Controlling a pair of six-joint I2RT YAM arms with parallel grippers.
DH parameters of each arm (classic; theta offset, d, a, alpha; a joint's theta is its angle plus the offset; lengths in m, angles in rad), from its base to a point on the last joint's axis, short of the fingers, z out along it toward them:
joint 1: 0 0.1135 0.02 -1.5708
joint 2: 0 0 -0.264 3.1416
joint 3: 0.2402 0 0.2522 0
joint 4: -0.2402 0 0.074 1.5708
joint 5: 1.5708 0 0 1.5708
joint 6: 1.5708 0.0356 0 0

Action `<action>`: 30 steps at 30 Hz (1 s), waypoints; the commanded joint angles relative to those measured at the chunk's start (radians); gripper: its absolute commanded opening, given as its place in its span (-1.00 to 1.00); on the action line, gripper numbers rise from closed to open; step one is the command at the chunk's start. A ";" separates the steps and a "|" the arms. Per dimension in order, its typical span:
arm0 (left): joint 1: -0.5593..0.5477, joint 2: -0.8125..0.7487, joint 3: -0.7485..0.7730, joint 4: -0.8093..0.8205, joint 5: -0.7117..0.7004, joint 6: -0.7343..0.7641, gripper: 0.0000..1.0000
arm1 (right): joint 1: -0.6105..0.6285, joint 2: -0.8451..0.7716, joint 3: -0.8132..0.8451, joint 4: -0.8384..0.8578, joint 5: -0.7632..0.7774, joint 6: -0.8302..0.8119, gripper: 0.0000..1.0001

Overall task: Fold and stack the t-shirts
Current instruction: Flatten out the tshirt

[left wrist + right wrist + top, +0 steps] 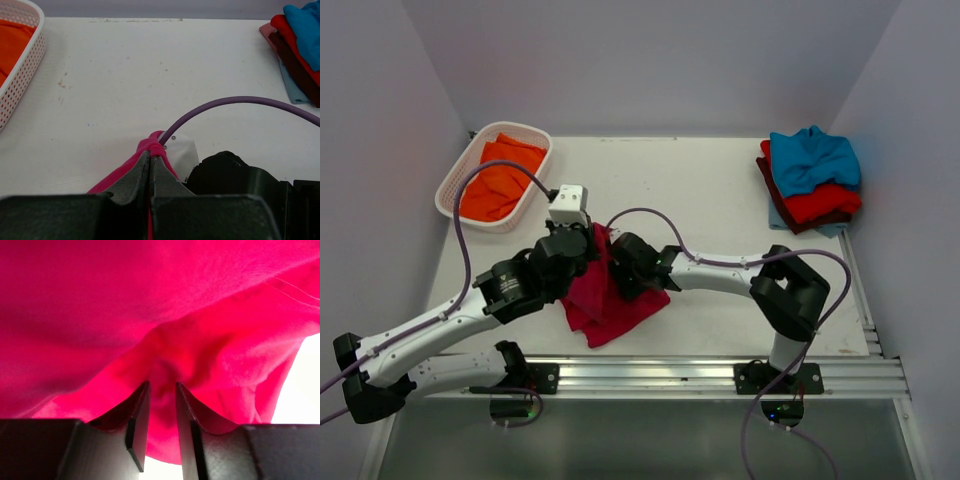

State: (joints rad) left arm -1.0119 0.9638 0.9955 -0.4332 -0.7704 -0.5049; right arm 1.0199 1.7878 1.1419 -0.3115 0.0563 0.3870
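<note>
A crimson-pink t-shirt (612,312) lies crumpled near the table's front, one part lifted between my two grippers. My left gripper (592,240) is shut on a raised fold of it; in the left wrist view the jaws (151,156) meet with pink cloth (120,172) pinched at their tips. My right gripper (622,266) is pressed into the same shirt from the right. In the right wrist view its fingers (161,386) stand narrow but still a little apart, closing, with the pink cloth (150,300) around and beyond their tips. Folded teal-blue (810,158), red (822,204) and maroon (772,184) t-shirts are stacked at the back right.
A white lattice basket (450,190) at the back left holds an orange t-shirt (498,180). A purple cable (240,100) arcs across the left wrist view. The right arm's elbow (788,285) rests low near the front rail.
</note>
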 commanded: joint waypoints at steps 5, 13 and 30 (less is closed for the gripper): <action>0.007 -0.062 0.006 0.016 -0.026 -0.017 -1.00 | -0.006 0.082 -0.007 0.057 -0.044 0.010 -0.47; 0.024 -0.094 -0.015 -0.002 -0.041 -0.027 -1.00 | -0.007 0.090 -0.016 0.051 -0.053 0.023 -1.00; 0.139 -0.158 0.089 -0.151 -0.159 0.043 -1.00 | -0.076 -0.543 -0.152 -0.350 0.283 0.009 -1.00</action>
State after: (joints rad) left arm -0.8944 0.8330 1.0050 -0.5652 -0.8436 -0.5007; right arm 0.9752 1.3437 1.0050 -0.5407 0.2226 0.4019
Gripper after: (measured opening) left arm 0.010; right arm 0.008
